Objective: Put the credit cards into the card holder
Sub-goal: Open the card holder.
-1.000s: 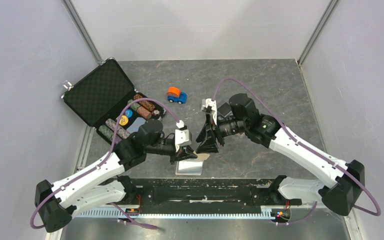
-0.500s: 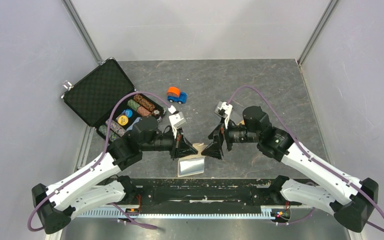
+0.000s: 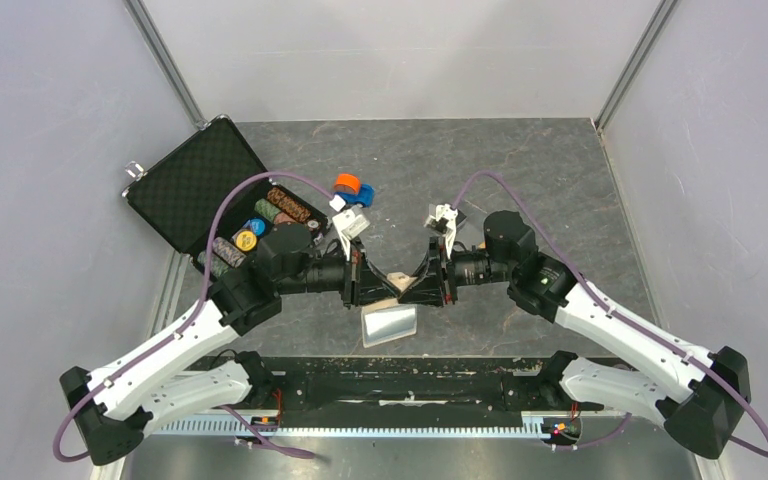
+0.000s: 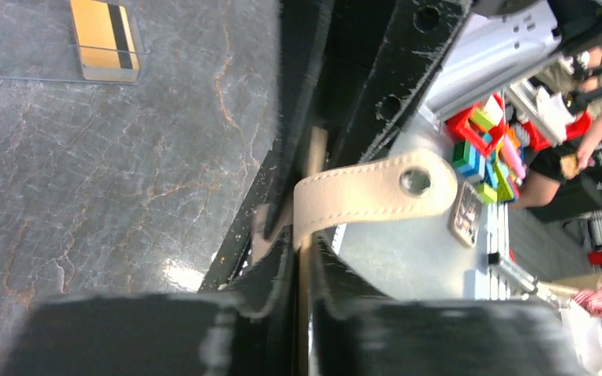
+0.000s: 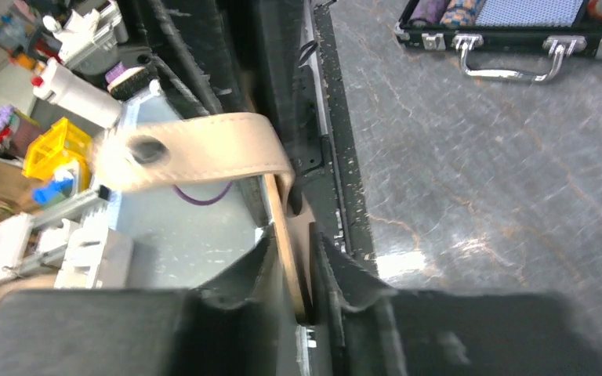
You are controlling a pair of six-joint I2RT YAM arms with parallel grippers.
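Left to right: your left pincer (image 3: 372, 283) has come up near the middle and now hangs left of the box. It is clamped tight on the left end of the holder (image 3: 397, 281). In the middle, the holder is off the desk (image 3: 560, 190), in the air left of the box. On the right, your right pincer (image 3: 422, 285) stood a gap away half a second ago. It has closed in nose to nose, jaws pinched on the holder's right end.

I'd read that as a two-handed grip won, so you can spread the holder. No card is in it yet. The gold card (image 4: 106, 39) lies in the box.

The holder looks to stand on edge, long axis running from pincer to pincer. Its snap tab is loose and juts up on the far side of the pincers.
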